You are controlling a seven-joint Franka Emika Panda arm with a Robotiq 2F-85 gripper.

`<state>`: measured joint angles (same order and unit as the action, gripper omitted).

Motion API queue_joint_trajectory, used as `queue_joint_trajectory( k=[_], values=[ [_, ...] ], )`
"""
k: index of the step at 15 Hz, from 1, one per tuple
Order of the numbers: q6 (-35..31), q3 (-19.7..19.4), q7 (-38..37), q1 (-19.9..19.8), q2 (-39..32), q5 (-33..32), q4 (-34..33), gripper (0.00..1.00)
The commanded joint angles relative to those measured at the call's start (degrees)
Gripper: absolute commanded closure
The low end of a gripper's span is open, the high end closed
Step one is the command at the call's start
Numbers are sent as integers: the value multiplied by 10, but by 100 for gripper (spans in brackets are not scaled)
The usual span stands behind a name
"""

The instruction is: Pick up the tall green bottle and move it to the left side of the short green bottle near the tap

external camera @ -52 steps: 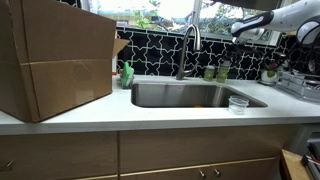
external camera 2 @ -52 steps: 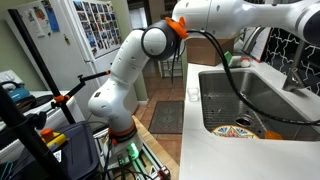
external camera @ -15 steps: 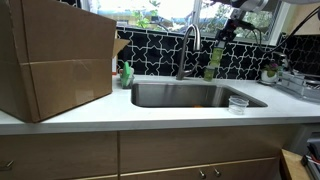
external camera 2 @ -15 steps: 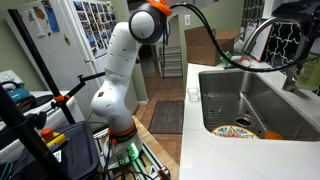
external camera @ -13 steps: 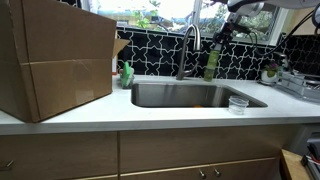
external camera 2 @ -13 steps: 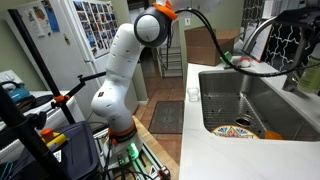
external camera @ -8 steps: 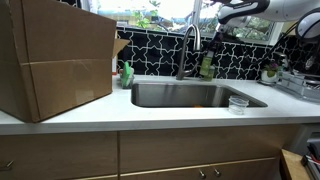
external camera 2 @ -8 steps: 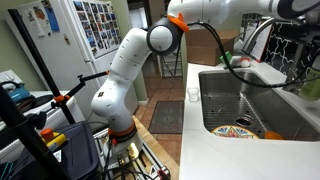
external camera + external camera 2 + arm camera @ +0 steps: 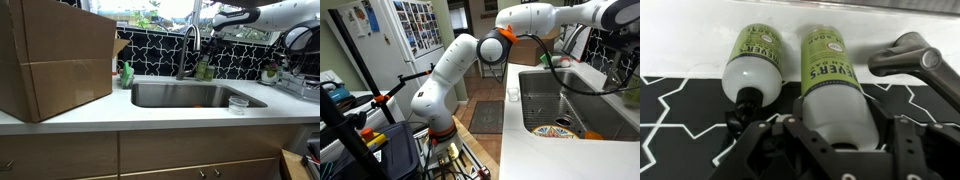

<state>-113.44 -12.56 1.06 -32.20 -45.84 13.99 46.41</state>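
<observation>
**Tall green bottle held between its squat neighbour and the tap.**

In the wrist view, from left to right, are seen the short green bottle (image 9: 755, 68), the tall green bottle (image 9: 835, 90) just beside it, and the lever of the tap (image 9: 910, 55). The tall green bottle is flanked closely on both sides by the fingers of the gripper (image 9: 840, 130), which appear to be clamped on its body. Whether its base is set on the counter cannot be told. In an exterior view both bottles are seen just right of the tap's column, behind the sink (image 9: 180, 95). The bottle is judged to be light, stiff plastic with a smooth, possibly slippery label. Being slim and easily toppled, it is best taken at mid-body, clear of its neighbour.
</observation>
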Motion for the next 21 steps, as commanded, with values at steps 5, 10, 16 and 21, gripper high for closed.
queue_joint_trajectory(
  k=[5,10,16,21],
  values=[
    [3,-1,-16,-10,-41,4,-50,48],
    [-1,1,-23,-13,-38,6,-56,0],
    [9,-5,-44,-9,14,5,-32,0],
    [78,-62,-169,15,92,-43,22,0]
  ],
)
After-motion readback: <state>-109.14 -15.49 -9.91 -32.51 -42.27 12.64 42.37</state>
